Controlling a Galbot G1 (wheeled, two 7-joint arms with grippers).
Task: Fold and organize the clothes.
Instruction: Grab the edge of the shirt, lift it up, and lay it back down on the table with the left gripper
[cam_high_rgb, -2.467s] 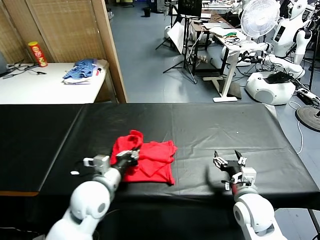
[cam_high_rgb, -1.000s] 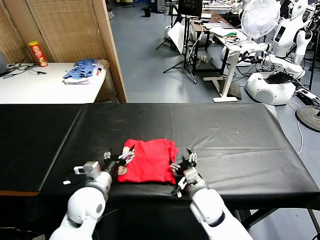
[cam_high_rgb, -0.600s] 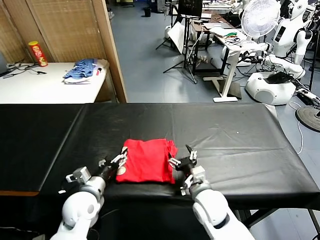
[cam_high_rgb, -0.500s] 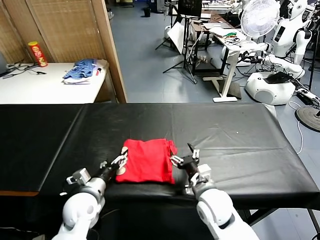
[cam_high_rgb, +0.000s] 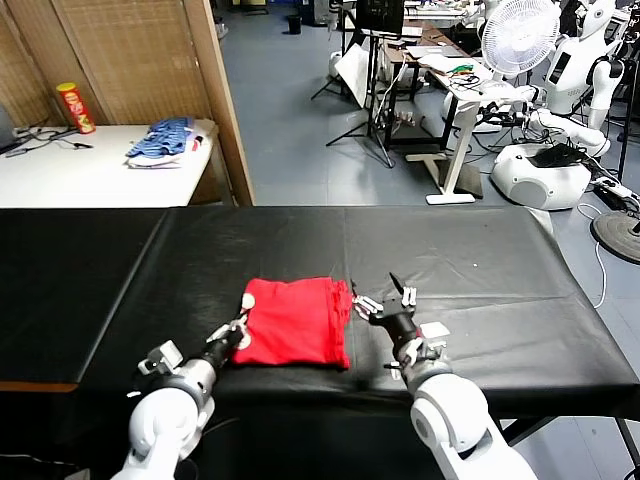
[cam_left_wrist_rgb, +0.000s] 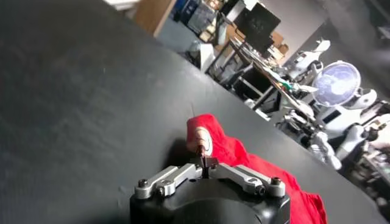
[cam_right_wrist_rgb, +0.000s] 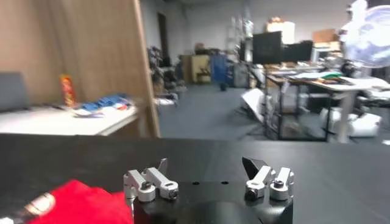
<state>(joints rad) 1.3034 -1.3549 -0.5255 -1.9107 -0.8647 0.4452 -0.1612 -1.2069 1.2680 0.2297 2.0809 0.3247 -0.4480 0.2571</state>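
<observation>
Left gripper (cam_high_rgb: 232, 336): low over the black tabletop (cam_high_rgb: 480, 270) near its front edge, at the left edge of the red T-shirt (cam_high_rgb: 295, 322). Your left wrist view shows the fingers drawn together to a point right at the rolled red corner (cam_left_wrist_rgb: 201, 137). From here you cannot tell for sure whether cloth is pinched between the tips or they merely touch it.

Red T-shirt: lies as a compact, roughly square bundle on the tabletop, left of centre and close to the front edge. Left side carries a thick rolled hem where a pale patch of print shows; right edge looks a bit ragged toward the far corner.

Right gripper (cam_high_rgb: 392, 300): just off the shirt's right edge, raised a little, fingers spread wide and nothing between them. The right wrist view confirms it, with the red cloth off to one side.

Step, as you should read it: folding looks nearly done; this is the tidying or squaring stage, left side being handled.

Next move, in my judgement: confirm your left pinch has real cloth before you pull, then draw or tuck that rolled edge flat. Keep the right gripper drawing away to the right, clear of the bundle.

Background: blue-and-white fabric pile (cam_high_rgb: 160, 142) on the side table, not yours.
</observation>
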